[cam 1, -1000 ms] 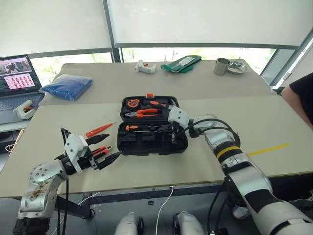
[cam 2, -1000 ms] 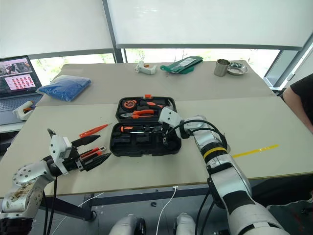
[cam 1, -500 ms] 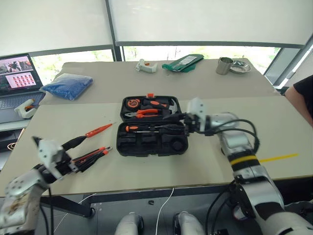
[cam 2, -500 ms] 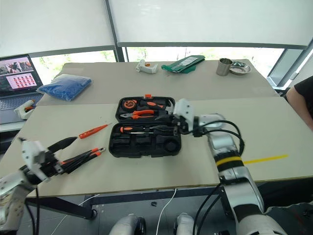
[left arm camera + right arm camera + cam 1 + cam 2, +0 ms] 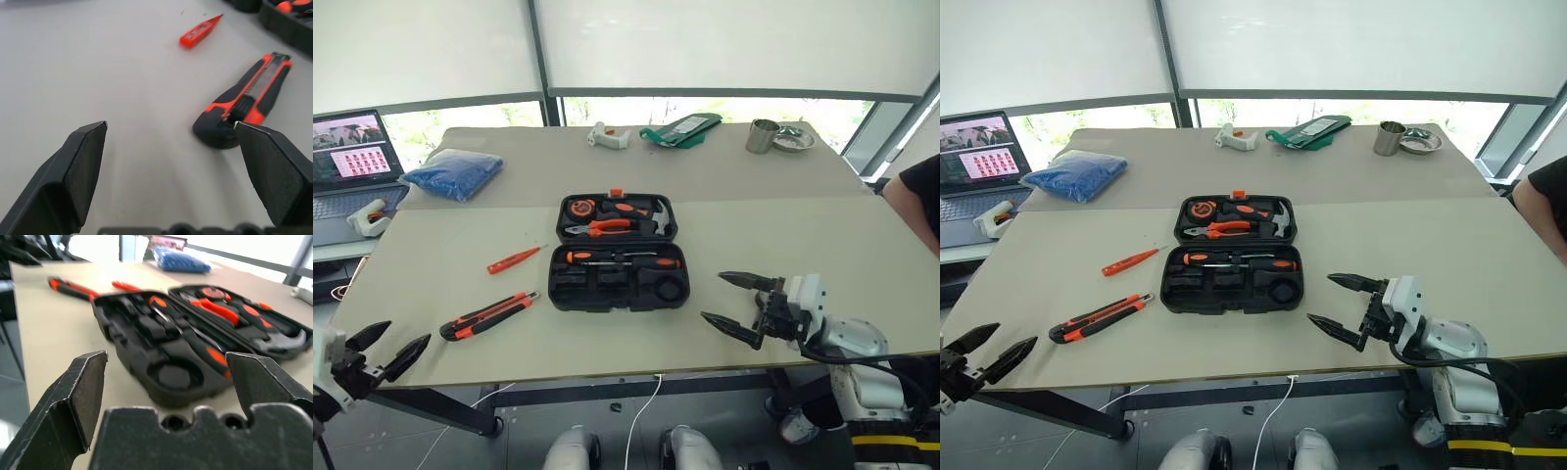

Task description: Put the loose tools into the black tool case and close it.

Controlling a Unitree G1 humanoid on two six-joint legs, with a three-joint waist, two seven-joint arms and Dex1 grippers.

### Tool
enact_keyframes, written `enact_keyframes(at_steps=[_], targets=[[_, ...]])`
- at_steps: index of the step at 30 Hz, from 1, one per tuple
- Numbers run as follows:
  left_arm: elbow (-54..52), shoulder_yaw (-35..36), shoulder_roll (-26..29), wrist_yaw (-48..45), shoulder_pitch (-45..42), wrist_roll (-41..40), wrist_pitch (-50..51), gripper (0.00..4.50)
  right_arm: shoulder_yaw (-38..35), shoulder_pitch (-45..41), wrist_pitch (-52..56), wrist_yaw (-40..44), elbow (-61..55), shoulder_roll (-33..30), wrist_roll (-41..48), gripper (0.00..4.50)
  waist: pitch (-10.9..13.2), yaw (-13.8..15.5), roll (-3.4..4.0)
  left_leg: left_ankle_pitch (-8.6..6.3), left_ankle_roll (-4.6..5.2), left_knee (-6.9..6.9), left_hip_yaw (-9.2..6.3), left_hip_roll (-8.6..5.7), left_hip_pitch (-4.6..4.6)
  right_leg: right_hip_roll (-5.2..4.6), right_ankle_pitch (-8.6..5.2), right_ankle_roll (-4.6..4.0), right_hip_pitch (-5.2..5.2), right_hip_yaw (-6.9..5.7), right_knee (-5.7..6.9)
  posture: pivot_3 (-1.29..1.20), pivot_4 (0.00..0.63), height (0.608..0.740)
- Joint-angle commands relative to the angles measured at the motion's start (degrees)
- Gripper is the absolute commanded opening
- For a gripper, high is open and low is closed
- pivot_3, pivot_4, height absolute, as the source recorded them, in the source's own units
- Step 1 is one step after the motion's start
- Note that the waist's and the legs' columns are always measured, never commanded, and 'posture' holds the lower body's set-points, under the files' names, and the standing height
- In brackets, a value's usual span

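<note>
Right gripper [image 5: 736, 300]: I've pulled it back from the black tool case [image 5: 618, 251], spread, empty.
Left gripper [image 5: 386, 347]: withdrawn lower left, spread.
Remaining: utility knife [image 5: 487, 315], slim orange screwdriver [image 5: 513, 259] on worktop [image 5: 783, 235].

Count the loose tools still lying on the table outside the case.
2. The utility knife lies left of the open black tool case; the slim orange screwdriver lies beyond it, also left of the case.
</note>
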Motion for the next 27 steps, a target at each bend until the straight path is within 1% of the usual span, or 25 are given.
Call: enact_keyframes(at_steps=[1,3,5,8,9,11,13,15,18,22,24,25,27], targets=[[1.1,-4.0,3.6,-0.7,-7.5,1.3,1.1,4.50,-1.2,-0.3,-0.9,-2.7,-4.9,0.4,2.0,4.47,0.0,0.3,-0.04,0.00,0.00,0.00,0.01,0.00,0.00,0.00,0.00,0.00,0.02,0.01,0.00,0.00,0.150,0.740],[3.7,-9.7,5.7,-2.3,-15.7,3.9,1.6,4.50,-1.1,-0.5,0.5,-4.2,-7.1,0.6,3.1,4.47,0.1,1.0,-0.11,0.01,-0.01,0.00,-0.04,-0.02,-0.05,0.04,0.02,0.03,0.01,-0.05,0.04,0.00,0.150,0.740],[7.6,-14.4,6.7,-3.7,-22.7,6.1,2.5,4.50,-0.8,-1.0,1.4,-5.4,-8.6,0.5,3.5,4.47,0.1,1.2,-0.13,0.05,-0.07,0.00,-0.05,-0.02,-0.10,0.06,0.07,0.11,0.00,-0.14,0.07,0.00,0.150,0.740],[16.6,-22.1,6.0,-5.1,-34.9,11.3,1.7,4.50,-0.1,-2.2,3.6,-7.3,-10.9,0.4,4.2,4.47,0.0,1.0,-0.17,0.09,0.00,0.00,0.01,-0.05,-0.06,0.07,0.18,0.29,0.07,-0.10,0.06,0.00,0.150,0.740],[19.7,-24.2,5.5,-5.5,-38.3,13.1,0.8,4.50,-0.1,-2.7,4.4,-8.0,-11.6,0.4,4.4,4.47,0.0,0.9,-0.18,0.20,0.19,0.01,0.03,-0.06,-0.08,0.10,0.19,0.31,0.07,-0.11,0.05,0.00,0.150,0.740],[26.1,-28.2,4.5,-6.6,-44.2,16.5,-1.2,4.50,-0.1,-3.6,5.8,-9.3,-13.0,0.4,5.1,4.47,0.1,0.5,-0.20,0.35,0.45,0.01,0.07,-0.08,-0.09,0.13,0.19,0.33,0.06,-0.10,0.08,0.00,0.150,0.740],[33.6,-31.9,3.1,-7.1,-49.7,20.3,-4.0,4.50,-0.3,-4.2,7.2,-10.3,-14.5,0.1,5.6,4.47,0.1,0.2,-0.23,0.35,0.45,0.00,0.11,-0.10,-0.09,0.22,0.18,0.32,0.05,-0.09,0.05,0.00,0.150,0.740],[41.0,-34.3,1.5,-6.4,-54.2,23.6,-7.5,4.50,-0.2,-4.0,8.2,-10.9,-16.0,-0.3,6.0,4.47,0.1,0.2,-0.26,0.33,0.43,0.00,0.12,-0.10,-0.09,0.26,0.16,0.31,0.05,-0.09,0.10,0.00,0.150,0.740],[50.4,-35.7,-0.8,-4.9,-59.0,26.3,-11.1,4.50,-0.7,-2.8,9.8,-11.8,-18.6,-1.2,6.6,4.47,0.2,0.2,-0.38,0.33,0.42,0.00,0.22,-0.09,-0.13,0.30,0.14,0.32,0.03,-0.11,0.10,0.00,0.150,0.740],[57.3,-36.6,-3.2,-4.9,-62.2,28.7,-14.5,4.50,-2.0,-0.7,11.5,-12.6,-21.4,-2.4,7.2,4.47,0.2,0.4,-0.52,0.31,0.44,0.04,0.17,-0.09,-0.17,0.29,0.14,0.34,0.04,-0.11,0.10,0.00,0.150,0.740],[59.2,-36.2,-4.5,-4.4,-63.3,29.1,-15.7,3.96,-2.5,0.3,12.2,-13.2,-22.7,-2.9,7.5,4.50,0.2,0.6,-0.52,0.31,0.45,0.07,0.13,-0.11,-0.16,0.25,0.13,0.36,0.07,-0.11,0.10,0.00,0.150,0.740],[59.8,-35.9,-5.0,-4.2,-63.7,29.1,-16.7,3.76,-2.6,0.7,12.5,-13.5,-23.3,-3.1,7.7,4.50,0.2,0.7,-0.52,0.31,0.45,0.09,0.08,-0.10,-0.15,0.21,0.13,0.36,0.08,-0.11,0.10,0.00,0.150,0.740],[60.6,-35.7,-5.6,-3.8,-64.1,29.6,-17.7,3.01,-2.7,1.7,12.9,-14.0,-24.3,-3.4,8.0,4.50,0.2,0.9,-0.54,0.32,0.47,0.11,0.02,-0.09,-0.13,0.16,0.13,0.37,0.11,-0.12,0.12,0.00,0.150,0.740]])
